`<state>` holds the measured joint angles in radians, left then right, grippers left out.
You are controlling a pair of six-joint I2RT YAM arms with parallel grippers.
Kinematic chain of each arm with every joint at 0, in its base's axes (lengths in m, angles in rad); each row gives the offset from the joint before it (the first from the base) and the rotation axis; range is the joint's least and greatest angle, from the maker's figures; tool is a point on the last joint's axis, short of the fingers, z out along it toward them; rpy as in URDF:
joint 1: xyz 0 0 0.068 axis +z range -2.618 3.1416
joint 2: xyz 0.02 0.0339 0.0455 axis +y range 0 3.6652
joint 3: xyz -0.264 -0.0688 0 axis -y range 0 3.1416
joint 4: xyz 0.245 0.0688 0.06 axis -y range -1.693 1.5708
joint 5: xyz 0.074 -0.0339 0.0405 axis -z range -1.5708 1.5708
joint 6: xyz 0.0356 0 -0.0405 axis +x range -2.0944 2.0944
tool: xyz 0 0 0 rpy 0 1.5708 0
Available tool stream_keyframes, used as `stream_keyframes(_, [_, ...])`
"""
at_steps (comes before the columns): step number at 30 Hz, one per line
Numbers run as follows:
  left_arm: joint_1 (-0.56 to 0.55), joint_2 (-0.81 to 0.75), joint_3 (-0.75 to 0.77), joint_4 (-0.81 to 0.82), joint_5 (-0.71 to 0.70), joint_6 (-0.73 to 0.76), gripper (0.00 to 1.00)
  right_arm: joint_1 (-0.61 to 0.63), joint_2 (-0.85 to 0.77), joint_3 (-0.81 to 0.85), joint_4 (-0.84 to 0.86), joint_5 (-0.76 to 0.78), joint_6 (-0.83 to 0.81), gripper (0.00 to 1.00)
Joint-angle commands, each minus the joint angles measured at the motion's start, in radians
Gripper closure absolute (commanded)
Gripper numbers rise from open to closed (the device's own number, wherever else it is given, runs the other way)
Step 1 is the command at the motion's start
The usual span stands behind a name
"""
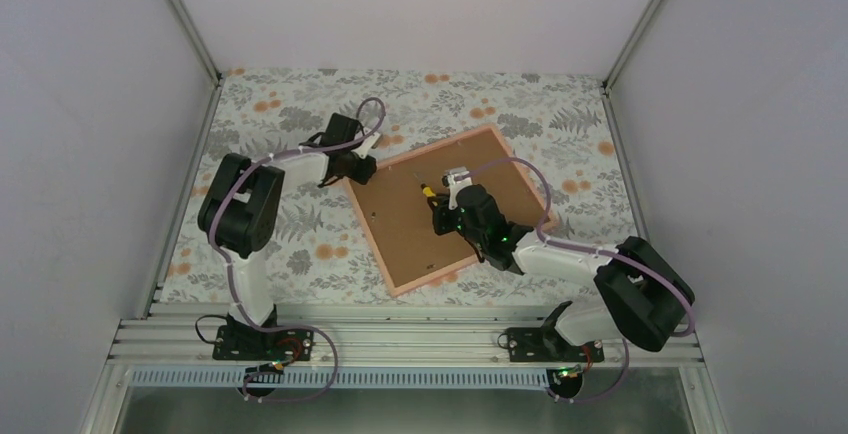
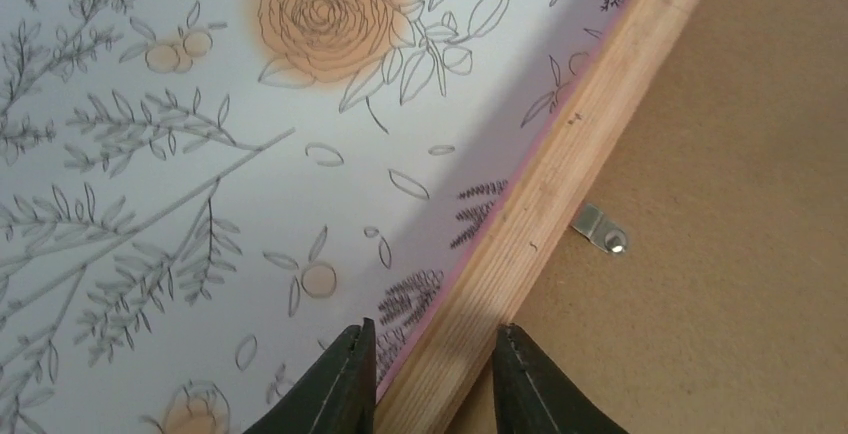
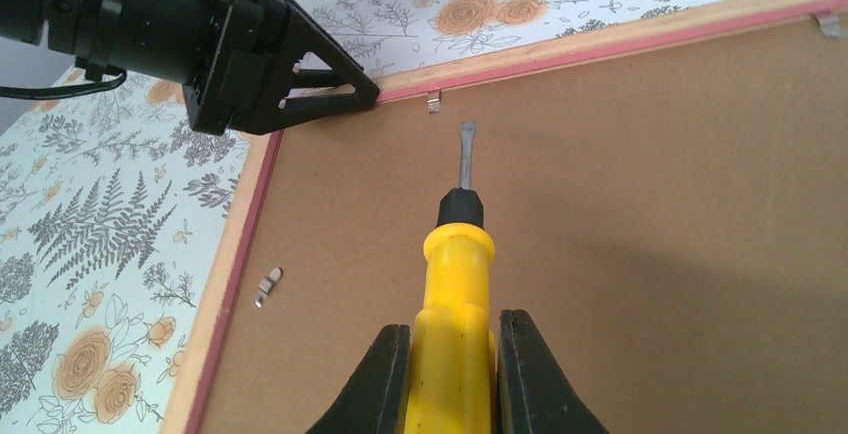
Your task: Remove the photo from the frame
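Observation:
The pink frame [image 1: 370, 238] lies face down on the floral table, with its bare wood back and pink edge up. The brown backing panel [image 1: 400, 229] fills it and hides the photo. My left gripper [image 1: 360, 166] straddles the frame's rail [image 2: 560, 164] near the far-left corner, one finger on each side of it [image 2: 432, 349]. My right gripper [image 3: 455, 339] is shut on a yellow-handled screwdriver [image 3: 457, 264] over the backing [image 3: 650, 234]. The screwdriver's blade [image 3: 466, 149] points at a small metal clip [image 3: 434, 102] by the far rail [image 3: 640, 46].
More metal clips sit along the rails: one at the left [image 3: 268, 287], one at the far right [image 3: 828, 24], and one by the near rail. Grey walls enclose the floral table [image 1: 300, 254] on three sides.

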<state>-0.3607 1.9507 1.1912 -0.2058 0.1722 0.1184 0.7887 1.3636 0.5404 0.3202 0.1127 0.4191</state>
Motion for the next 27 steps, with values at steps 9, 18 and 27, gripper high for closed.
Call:
stream_keyframes(9, [0.001,-0.194,-0.283,-0.045,-0.146,-0.314,0.82,0.003,0.087,0.072,0.02,-0.099,-0.043,0.96])
stream_keyframes(18, [-0.057,-0.396,-0.504,-0.049,-0.165,-0.518,0.81,0.044,0.14,0.119,0.015,-0.189,-0.089,0.96])
stream_keyframes(27, [-0.184,-0.494,-0.59,-0.019,-0.167,-0.694,0.77,0.094,0.206,0.161,-0.001,-0.255,-0.118,0.96])
